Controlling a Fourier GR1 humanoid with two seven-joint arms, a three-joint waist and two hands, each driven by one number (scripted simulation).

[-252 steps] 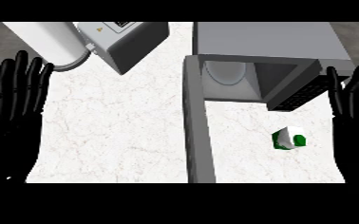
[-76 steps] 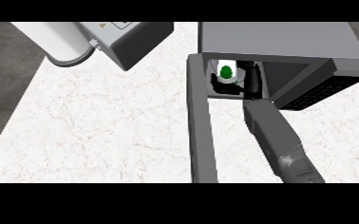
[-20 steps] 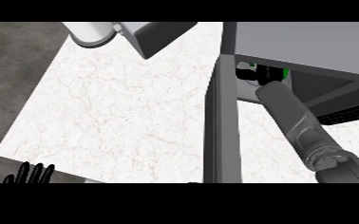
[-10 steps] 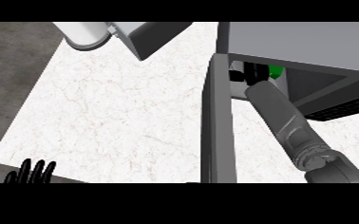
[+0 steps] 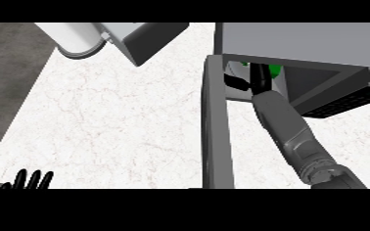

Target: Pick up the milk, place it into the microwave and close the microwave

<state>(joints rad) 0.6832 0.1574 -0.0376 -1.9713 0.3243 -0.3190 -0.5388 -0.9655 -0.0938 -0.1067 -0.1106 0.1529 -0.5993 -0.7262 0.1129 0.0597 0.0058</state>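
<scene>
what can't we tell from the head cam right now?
- Right hand: inside the microwave; the cavity's roof and shadow hide most of it, so its fingers cannot be read.
- Milk: only a green patch shows past the hand; whether it is held or set down is unclear.
- Left hand: cut off by the lower edge, only fingertips show.
- Microwave door: open, seen edge-on; its face is not visible.

Microwave: grey box, far right of counter. Door open, swung out toward the near side, seen edge-on as a long grey bar. Milk: inside the cavity, only a green patch shows; shape and pose cannot be made out.
</scene>
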